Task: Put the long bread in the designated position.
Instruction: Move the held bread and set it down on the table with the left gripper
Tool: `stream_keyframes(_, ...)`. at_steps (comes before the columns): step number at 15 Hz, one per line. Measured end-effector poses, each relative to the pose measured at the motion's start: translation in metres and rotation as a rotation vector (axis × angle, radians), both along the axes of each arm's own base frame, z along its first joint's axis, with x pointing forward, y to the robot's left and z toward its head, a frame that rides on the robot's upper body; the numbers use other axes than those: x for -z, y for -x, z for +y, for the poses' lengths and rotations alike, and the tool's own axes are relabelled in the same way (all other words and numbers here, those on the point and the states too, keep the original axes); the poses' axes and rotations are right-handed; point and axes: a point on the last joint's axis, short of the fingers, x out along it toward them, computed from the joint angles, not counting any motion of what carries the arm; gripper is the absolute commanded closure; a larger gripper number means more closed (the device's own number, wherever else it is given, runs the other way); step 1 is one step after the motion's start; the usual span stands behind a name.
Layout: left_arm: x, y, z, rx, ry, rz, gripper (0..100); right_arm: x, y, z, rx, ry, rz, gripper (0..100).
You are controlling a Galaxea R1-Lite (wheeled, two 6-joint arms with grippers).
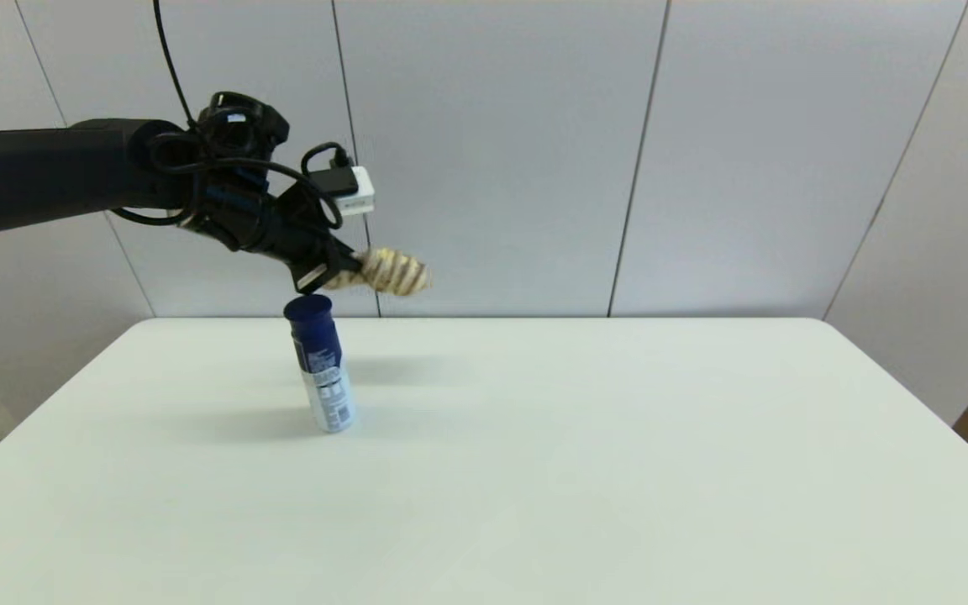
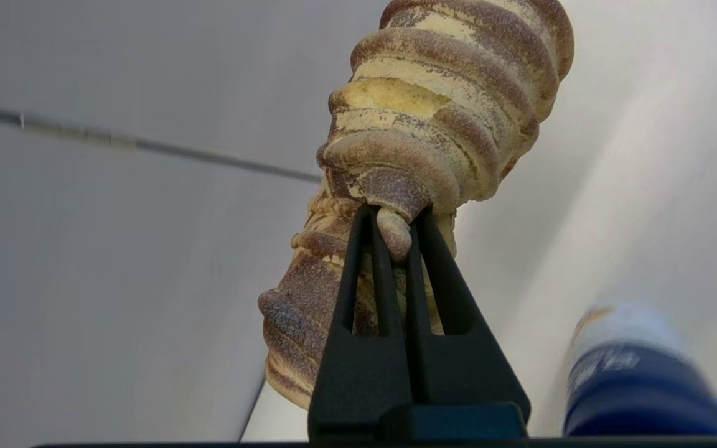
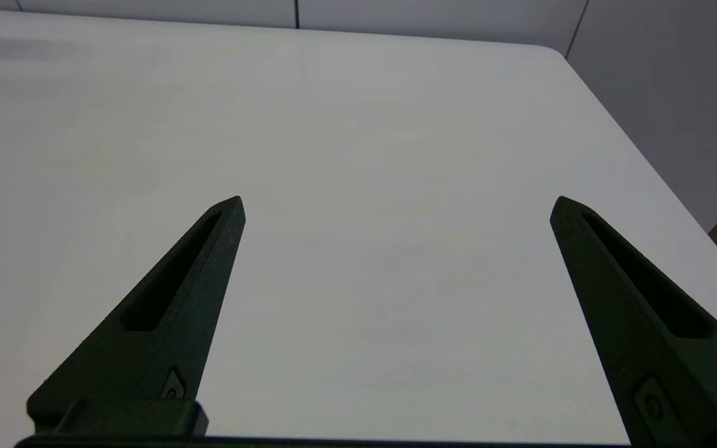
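The long bread hangs in the air above the far left part of the bench, carried by the left hand, just above and beside the blue cap of the spray can. In the left wrist view the two black fingers stand almost together, clenched on a small pinch of the loaf's ribbed flank, with a nub of the crust squeezed up between them. That squeeze suggests a soft, yielding body, probably foam-like and light; the surface looks rough and matte, so it should not slide easily. The grip sits off to one side and low on the loaf, so most of its length sticks out past the fingertips and could swing or peel loose under a quick move. A hold across the middle, with the fingers set between two ridges, would likely be steadier.

The can stands upright on the bench, close under the loaf, and could be knocked over on the way down.

The right hand hovers over bare bench with its fingers spread wide, holding nothing; it is out of the head view.

No marker for the designated position shows anywhere. The near end of the loaf is hidden behind the fingers, and the can is blurred in the left wrist view.
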Motion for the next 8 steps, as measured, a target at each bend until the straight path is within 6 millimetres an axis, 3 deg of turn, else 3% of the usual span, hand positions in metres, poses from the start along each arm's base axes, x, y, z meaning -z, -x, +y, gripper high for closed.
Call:
stream_keyframes(4,0.003,-0.003,0.018,-0.034,-0.014,0.020,100,0.000,0.000,0.000,0.000,0.000,0.000,0)
stream_keyframes(8,0.005,-0.004,0.023,-0.036,-0.006,0.025,100,0.000,0.000,0.000,0.000,0.000,0.000,0)
